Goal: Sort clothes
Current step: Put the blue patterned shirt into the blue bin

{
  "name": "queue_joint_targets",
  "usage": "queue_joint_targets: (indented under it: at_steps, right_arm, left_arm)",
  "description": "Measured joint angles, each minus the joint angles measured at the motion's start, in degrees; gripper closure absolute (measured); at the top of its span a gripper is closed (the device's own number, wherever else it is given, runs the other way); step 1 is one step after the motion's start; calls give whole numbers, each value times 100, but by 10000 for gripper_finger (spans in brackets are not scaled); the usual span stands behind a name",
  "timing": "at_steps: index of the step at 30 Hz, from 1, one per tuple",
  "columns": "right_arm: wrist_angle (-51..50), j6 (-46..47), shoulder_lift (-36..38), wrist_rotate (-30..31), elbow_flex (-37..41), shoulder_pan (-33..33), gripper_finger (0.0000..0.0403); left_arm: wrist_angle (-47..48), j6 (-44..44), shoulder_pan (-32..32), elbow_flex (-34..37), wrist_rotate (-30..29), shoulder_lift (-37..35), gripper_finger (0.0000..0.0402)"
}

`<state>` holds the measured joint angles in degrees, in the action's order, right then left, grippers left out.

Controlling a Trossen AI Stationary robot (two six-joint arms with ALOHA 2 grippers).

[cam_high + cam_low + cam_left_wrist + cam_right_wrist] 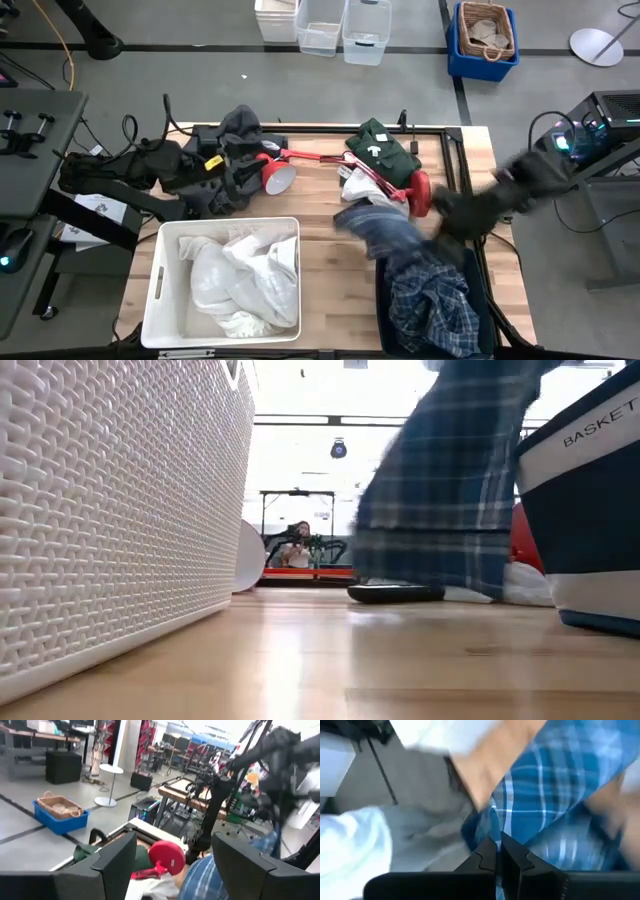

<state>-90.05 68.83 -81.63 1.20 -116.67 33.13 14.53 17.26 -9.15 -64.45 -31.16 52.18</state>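
the right gripper is clenched tight on a fold of the blue-and-white plaid shirt, holding it up over the table at about 4 o'clock from the table's middle; the shirt's lower part trails into the navy bin at 5 o'clock, where more plaid cloth lies bunched. in the low view the shirt hangs down beside the navy bin. the left gripper has its fingers spread wide with nothing between them, waiting at about 10 o'clock near the dark grey garment. white clothes fill the white bin at 7 o'clock. the dark green garment lies at 1 o'clock, touching the red desk lamp
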Motion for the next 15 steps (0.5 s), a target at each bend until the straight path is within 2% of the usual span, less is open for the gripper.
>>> queue_joint_targets:
  at_steps: [2,5,8,11,13,15]
  right_arm:
    - [9,1259,153,-16,409,873,402]
    - [289,2755,189,-636,1163,2024,402]
    - [1544,3544,176,-1029,2236,2739,403]
    - [3529,3837,172,-949,3475,2842,403]
    - [5092,3785,104,-877,4301,2644,403]
    - [6241,3652,-23,-964,5000,2382,403]
  left_arm:
    - [-147,-8,0,0,0,0,154]
    - [-363,-124,0,0,0,-2,154]
    - [-492,-310,0,0,2,-2,154]
    - [-544,-435,6,0,2,-1,154]
    - [-547,-444,28,0,2,-1,154]
    - [-547,-444,66,0,0,0,154]
